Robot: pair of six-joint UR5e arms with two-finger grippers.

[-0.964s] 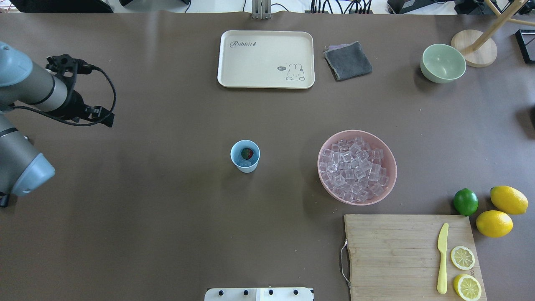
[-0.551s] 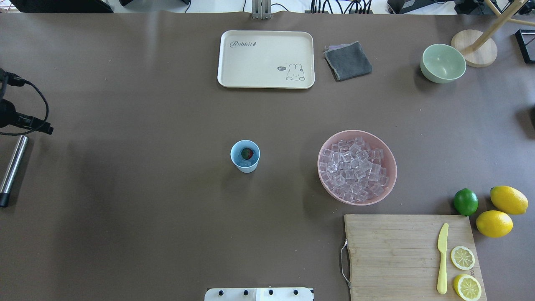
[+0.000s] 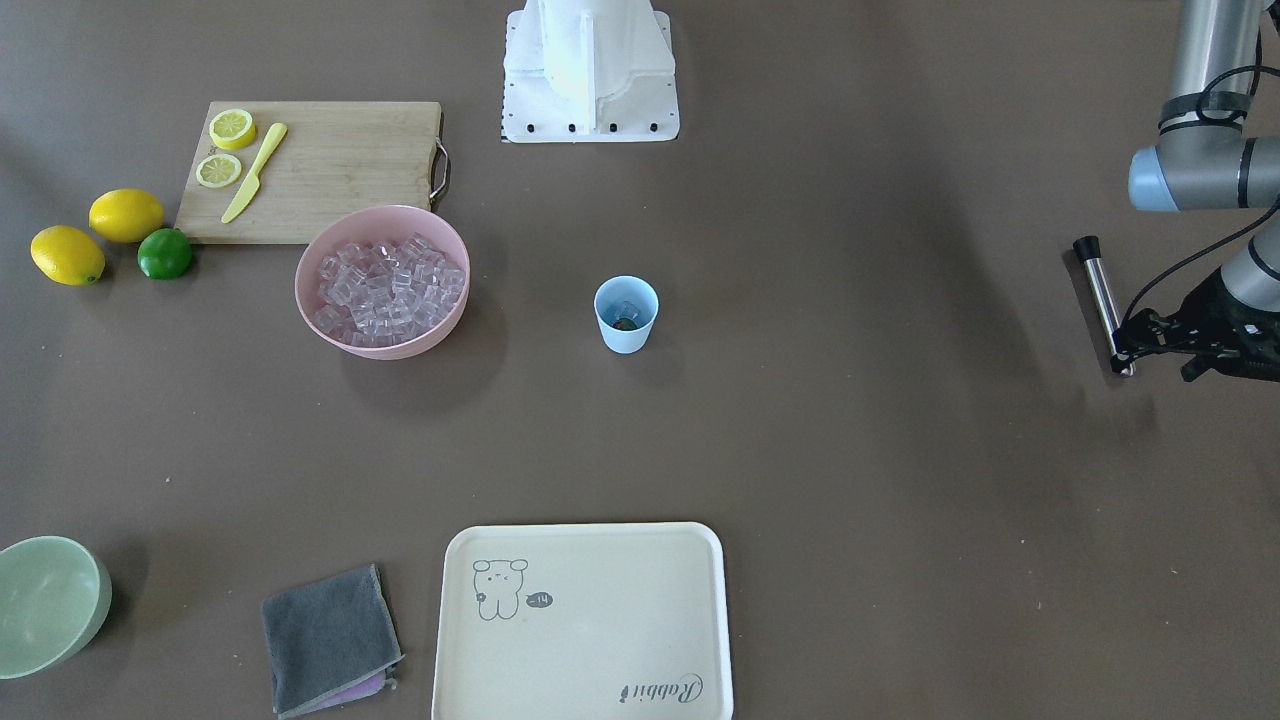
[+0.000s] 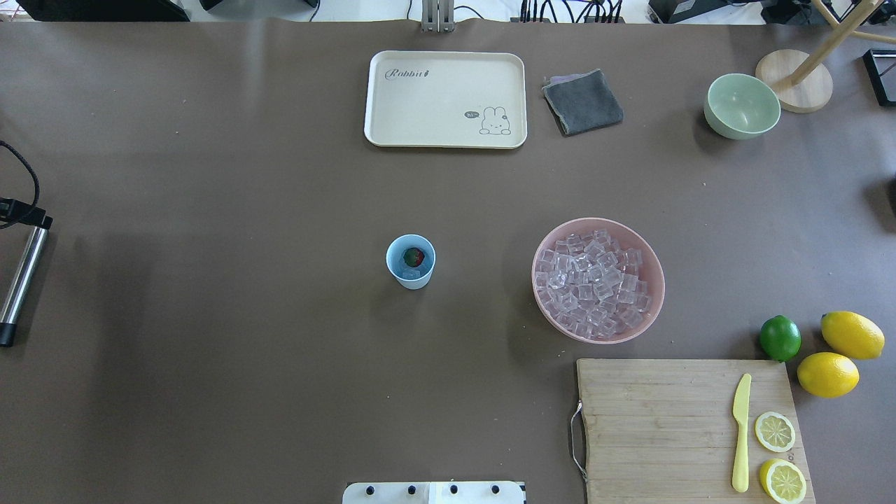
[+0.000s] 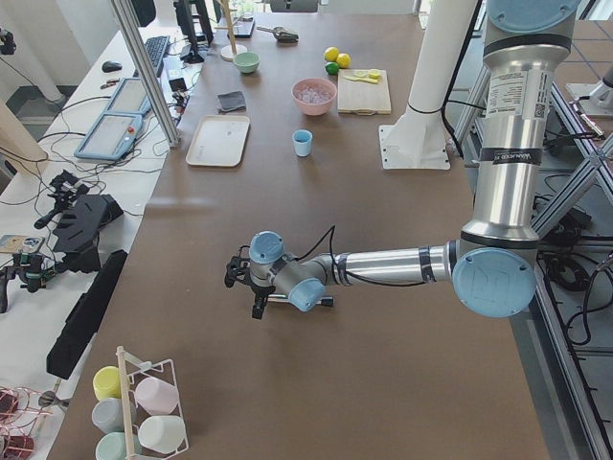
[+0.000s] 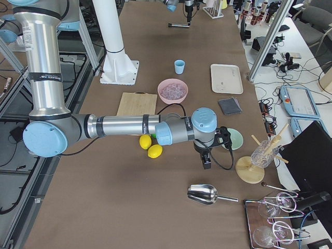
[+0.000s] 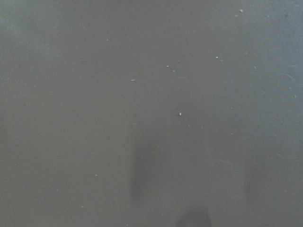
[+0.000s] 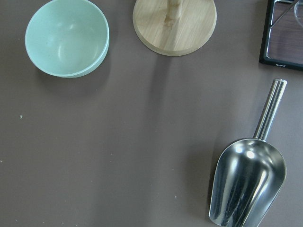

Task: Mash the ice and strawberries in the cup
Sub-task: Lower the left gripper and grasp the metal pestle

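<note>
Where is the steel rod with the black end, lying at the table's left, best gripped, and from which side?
Grip the steel rod mid-shaft, from straight above, jaws closing across its width. It lies flat on the table, slim and round, black end toward the robot, both flanks free.

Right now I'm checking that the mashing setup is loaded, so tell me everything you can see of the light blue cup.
The cup is a small light blue tumbler, plastic-looking, with plain tapered sides and no handle. It stands upright and open-topped on the brown table, near its middle, apart from the pink bowl. Inside lie a red strawberry with a green top and a few clear ice cubes. Nothing else touches it.
</note>
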